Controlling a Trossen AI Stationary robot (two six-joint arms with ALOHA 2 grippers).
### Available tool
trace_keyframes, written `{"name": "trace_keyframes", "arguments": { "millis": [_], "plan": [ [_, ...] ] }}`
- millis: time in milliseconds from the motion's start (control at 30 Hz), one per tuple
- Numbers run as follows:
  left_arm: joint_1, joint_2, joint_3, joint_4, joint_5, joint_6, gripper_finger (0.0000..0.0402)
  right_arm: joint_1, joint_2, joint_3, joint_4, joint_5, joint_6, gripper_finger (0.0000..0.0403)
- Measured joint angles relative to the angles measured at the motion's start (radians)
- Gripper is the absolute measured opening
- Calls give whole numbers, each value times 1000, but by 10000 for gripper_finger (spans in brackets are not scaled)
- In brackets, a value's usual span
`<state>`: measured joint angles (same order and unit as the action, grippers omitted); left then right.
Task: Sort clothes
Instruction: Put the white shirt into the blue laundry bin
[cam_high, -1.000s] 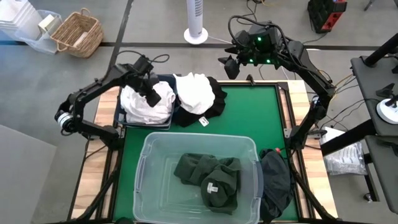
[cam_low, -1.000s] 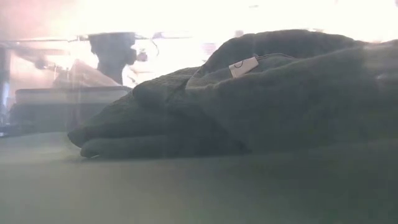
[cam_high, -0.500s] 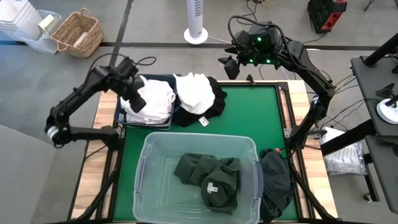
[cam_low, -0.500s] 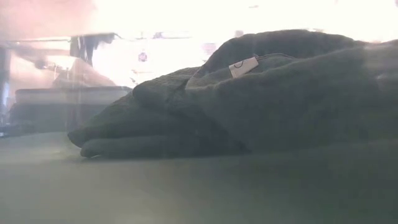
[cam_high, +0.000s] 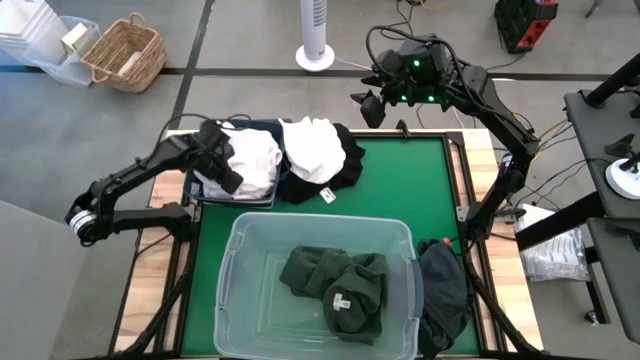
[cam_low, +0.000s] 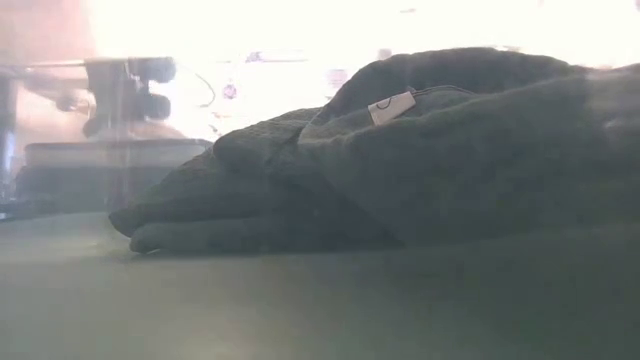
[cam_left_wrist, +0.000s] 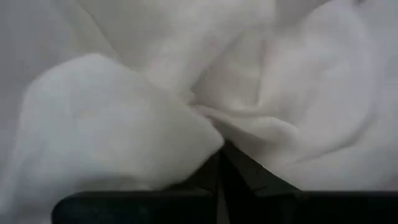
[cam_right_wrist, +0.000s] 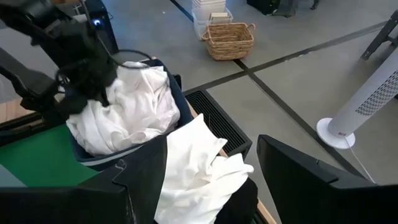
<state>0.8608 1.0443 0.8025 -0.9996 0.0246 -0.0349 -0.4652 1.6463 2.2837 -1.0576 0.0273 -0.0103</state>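
Left gripper (cam_high: 228, 170): clamped on white clothes (cam_high: 250, 165) heaped in navy bin (cam_high: 197, 190), far-left corner of bench (cam_high: 420, 190). Right gripper (cam_high: 372, 107): apart, idle above far edge. More white (cam_high: 312, 146) and black clothes (cam_high: 345, 160) beside bin; dark green clothes (cam_high: 340, 285) in clear tub (cam_high: 232, 270) at near edge. Advice: pinch one layer only, lift straight up, check nothing trails. Orientation: crumpled, no clear long axis or facing.
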Motion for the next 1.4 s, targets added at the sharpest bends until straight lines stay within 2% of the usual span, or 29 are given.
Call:
{"name": "trace_keyframes", "arguments": {
  "millis": [133,300,533,733,900,1133,1400],
  "plan": [
    [0,34,-67,63,0,-26,0,0,0,0,0,0,10,243],
    [0,107,-52,66,3,-27,0,0,0,-1,0,0,10,234],
    [1,251,-57,78,89,-37,0,0,0,-1,0,0,10,233],
    [2,318,-57,83,136,-25,0,0,0,-1,0,0,10,240],
    [1,308,-45,82,142,-36,0,0,0,-1,0,0,9,234],
    [0,232,44,35,139,-53,0,0,0,-1,0,0,6,234],
    [0,215,110,-109,102,-53,0,0,0,-1,-1,0,6,245]
  ]
}}
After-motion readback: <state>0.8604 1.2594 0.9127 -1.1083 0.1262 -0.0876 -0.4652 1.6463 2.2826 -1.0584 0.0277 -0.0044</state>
